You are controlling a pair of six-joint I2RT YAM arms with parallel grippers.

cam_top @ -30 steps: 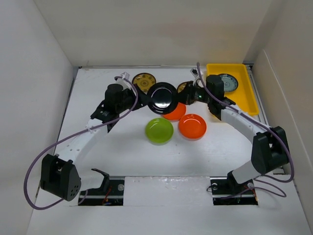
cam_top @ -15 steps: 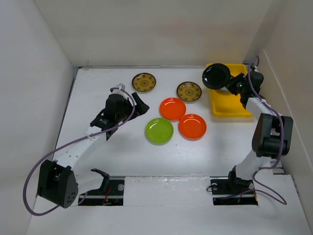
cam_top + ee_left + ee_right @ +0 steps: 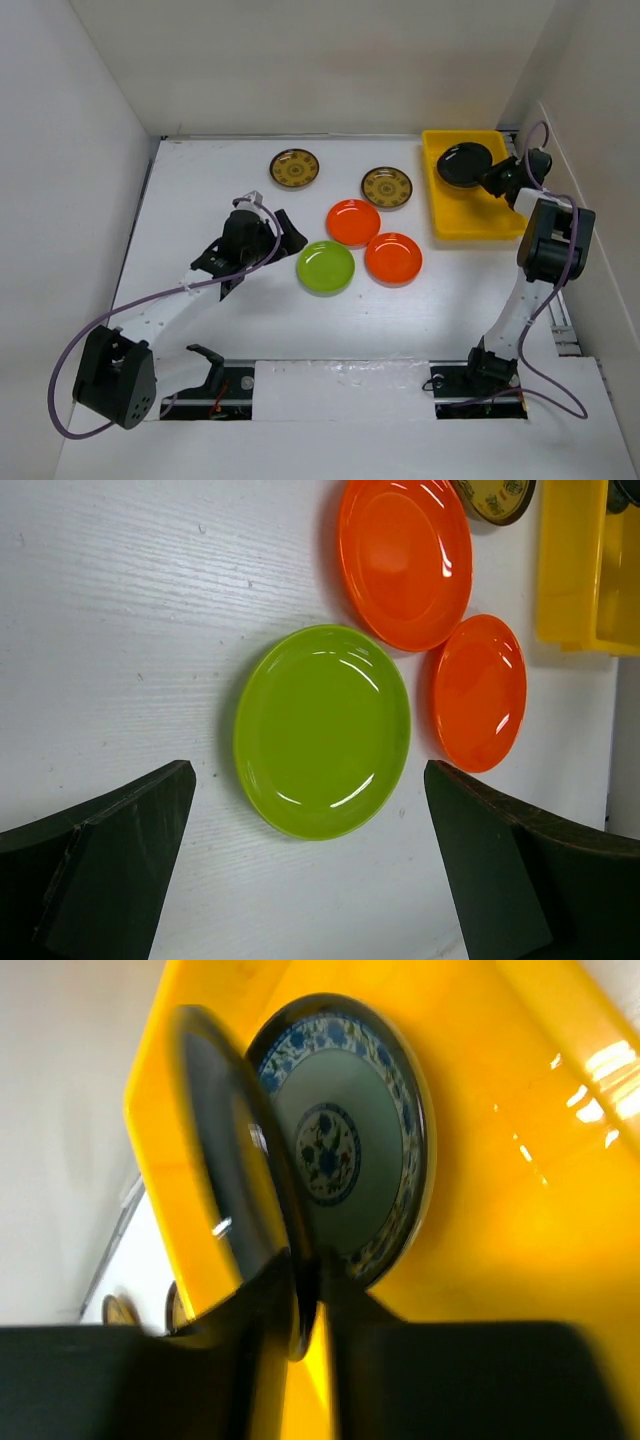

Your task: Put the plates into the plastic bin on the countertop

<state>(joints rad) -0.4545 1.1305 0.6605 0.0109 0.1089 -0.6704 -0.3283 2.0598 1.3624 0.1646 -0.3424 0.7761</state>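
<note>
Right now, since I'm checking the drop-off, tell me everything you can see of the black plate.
The black plate is small, round, shallow and glossy, with a bright glint; it looks glazed. The right gripper has its rim between the jaws, which are opening. It hangs over the far end of the yellow bin, tilted above the blue-patterned plate lying there, hiding that plate from the top camera. Whether the two plates touch cannot be told.

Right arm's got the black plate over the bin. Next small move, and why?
Probably lower a little and open the jaws further. The right gripper is opening around the rim of the black plate, which hangs inside the yellow bin over the blue patterned plate lying there, seemingly not resting on it yet.
</note>
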